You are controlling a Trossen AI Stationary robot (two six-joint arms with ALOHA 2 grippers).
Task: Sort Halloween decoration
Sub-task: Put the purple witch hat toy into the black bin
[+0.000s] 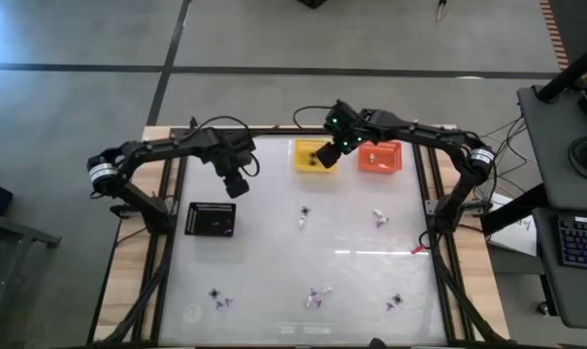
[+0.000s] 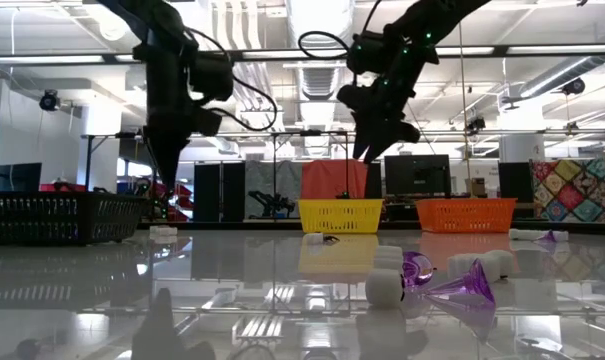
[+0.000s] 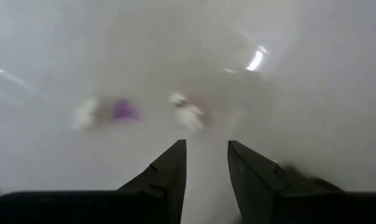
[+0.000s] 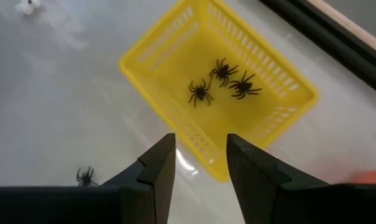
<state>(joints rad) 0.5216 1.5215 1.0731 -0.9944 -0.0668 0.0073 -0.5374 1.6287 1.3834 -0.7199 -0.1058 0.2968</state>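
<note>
The decorations are tiny trinkets. Three black spiders lie inside the yellow basket, and a fourth black spider lies on the table beside it. Purple and white pieces are scattered over the white tabletop; a purple one with white lumps lies close in the low view. My right gripper hangs open and empty over the yellow basket's near edge. My left gripper is open and empty in the air, beyond the black basket's far side.
An orange basket stands to the right of the yellow one at the far edge. More trinkets lie mid-table and near the near edge. Dark frame rails run along the table's sides.
</note>
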